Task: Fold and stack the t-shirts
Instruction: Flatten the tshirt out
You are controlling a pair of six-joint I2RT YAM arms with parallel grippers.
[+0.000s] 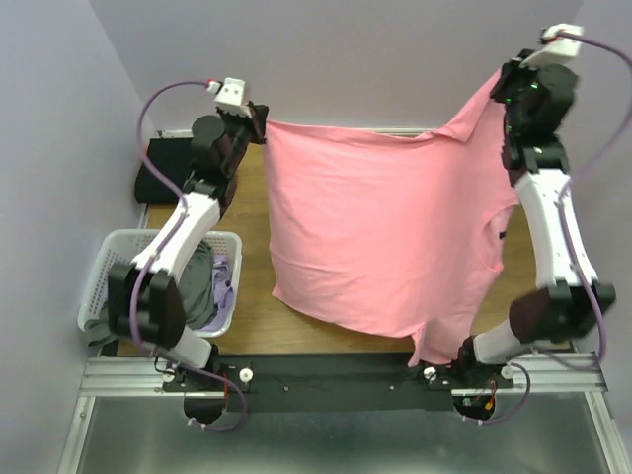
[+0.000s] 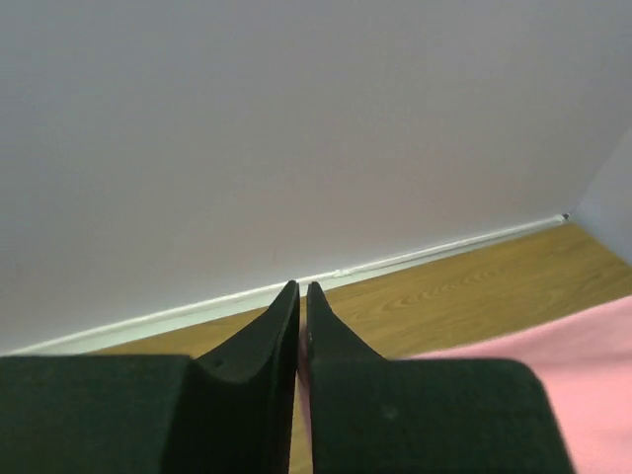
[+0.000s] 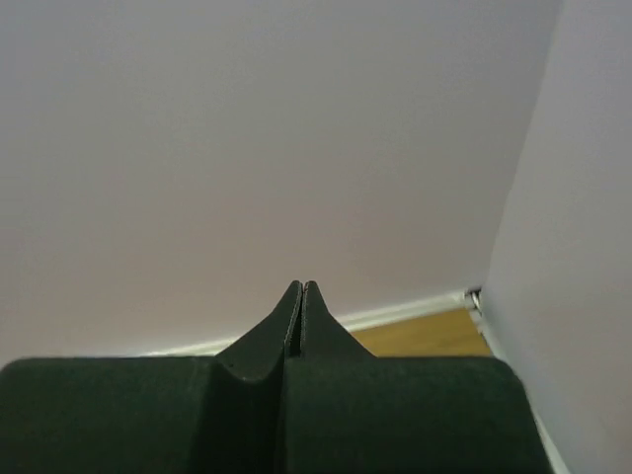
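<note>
While left tool and right tool pinch the pink t-shirt, it hides much tabletop.

Top cam: high at the near edge, looks down and forward, wide, whole tabletop in frame. Left wrist cam: tight behind left claw, faces back wall; shares far tabletop strip and pink t-shirt edge with top. Right wrist cam: tight behind right claw, faces corner of back wall and side wall.
</note>
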